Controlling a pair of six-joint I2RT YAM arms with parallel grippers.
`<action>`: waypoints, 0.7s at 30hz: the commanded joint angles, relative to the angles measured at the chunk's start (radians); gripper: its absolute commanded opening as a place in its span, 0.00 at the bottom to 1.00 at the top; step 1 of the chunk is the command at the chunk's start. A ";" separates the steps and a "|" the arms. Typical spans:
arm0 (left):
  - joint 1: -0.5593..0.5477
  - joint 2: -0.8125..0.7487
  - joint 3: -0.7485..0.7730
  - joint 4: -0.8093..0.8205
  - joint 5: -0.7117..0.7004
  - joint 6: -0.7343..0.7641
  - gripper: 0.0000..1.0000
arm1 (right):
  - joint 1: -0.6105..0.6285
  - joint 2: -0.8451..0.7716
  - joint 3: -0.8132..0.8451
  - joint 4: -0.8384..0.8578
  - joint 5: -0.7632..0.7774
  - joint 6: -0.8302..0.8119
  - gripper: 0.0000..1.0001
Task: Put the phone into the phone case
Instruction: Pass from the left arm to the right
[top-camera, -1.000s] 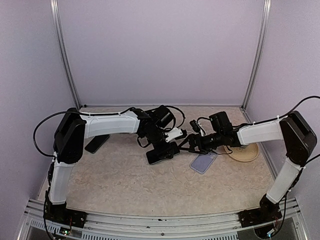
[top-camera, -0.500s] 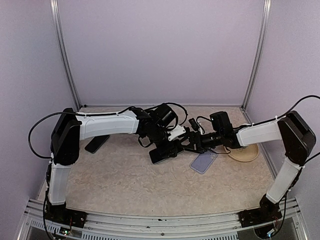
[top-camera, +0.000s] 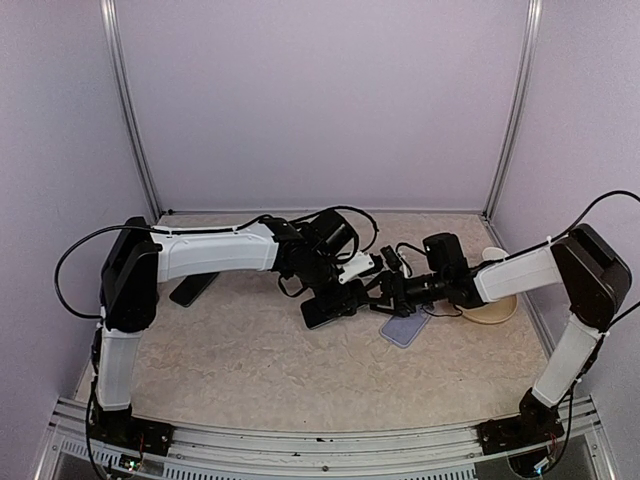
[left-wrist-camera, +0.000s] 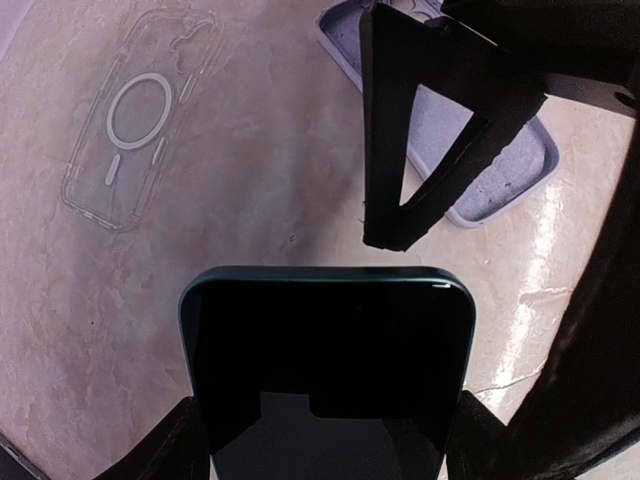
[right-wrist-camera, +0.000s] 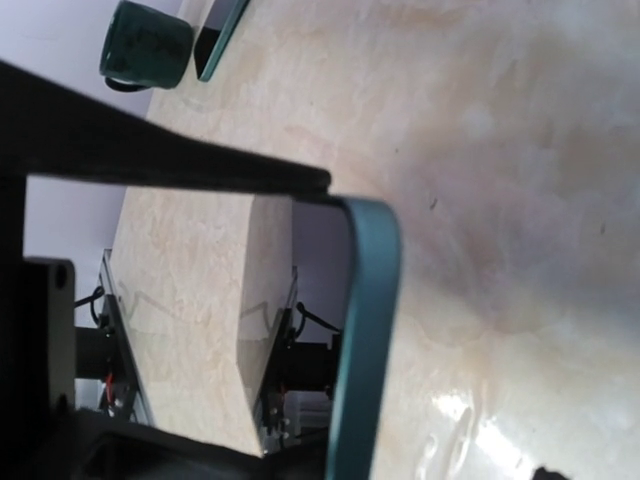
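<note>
My left gripper (top-camera: 333, 306) is shut on a dark teal phone (top-camera: 340, 302) with a black screen and holds it just above the table at centre. In the left wrist view the phone (left-wrist-camera: 325, 370) sits between both fingers. My right gripper (top-camera: 380, 296) is open at the phone's free end; one of its black fingers (left-wrist-camera: 378, 120) hangs just beyond that end. In the right wrist view the phone's teal edge (right-wrist-camera: 365, 330) stands between the fingers. A lavender phone case (top-camera: 405, 328) lies open side up on the table under the right gripper, also in the left wrist view (left-wrist-camera: 490, 150).
A clear case with a ring (left-wrist-camera: 135, 115) lies on the table. A dark phone (top-camera: 193, 288) lies at the far left, beside a green mug (right-wrist-camera: 150, 45). A wooden plate (top-camera: 492, 305) sits at the right, by the wall.
My left gripper has carried the phone a little to the right. My right gripper has turned a little at the phone's free end.
</note>
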 joint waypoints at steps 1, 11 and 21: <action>-0.001 -0.063 -0.003 0.046 -0.002 -0.010 0.31 | 0.007 -0.020 -0.031 0.069 -0.020 0.022 0.90; -0.015 -0.082 -0.013 0.048 0.011 -0.006 0.32 | -0.002 0.011 -0.003 0.104 -0.072 0.066 0.89; -0.037 -0.091 -0.019 0.054 0.007 -0.005 0.32 | -0.007 0.061 0.011 0.165 -0.115 0.120 0.75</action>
